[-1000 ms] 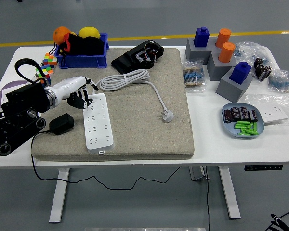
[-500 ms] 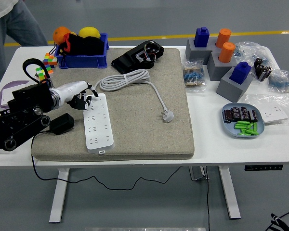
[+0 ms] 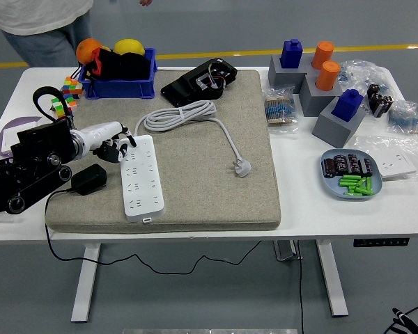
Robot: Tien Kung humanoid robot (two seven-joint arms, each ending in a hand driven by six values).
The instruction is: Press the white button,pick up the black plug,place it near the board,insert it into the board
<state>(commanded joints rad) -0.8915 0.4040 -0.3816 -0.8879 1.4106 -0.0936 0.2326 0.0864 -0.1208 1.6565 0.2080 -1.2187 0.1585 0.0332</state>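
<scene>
Grey mat point(image 3: 195, 139) on white table point(image 3: 348, 209). Left hand point(image 3: 111, 142) at far end of power strip point(image 3: 141, 178), fingers loosely curled, gripping nothing. Black plug point(image 3: 89, 179) just left of strip. Best pressed straight down with one fingertip, avoiding sockets.

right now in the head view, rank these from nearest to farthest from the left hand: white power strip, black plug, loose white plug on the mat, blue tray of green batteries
1. white power strip, right beside the left hand, at its fingers.
2. black plug, just below the hand at the mat's left edge.
3. loose white plug, mid-mat to the right.
4. blue tray of green batteries, far right on the table.
</scene>
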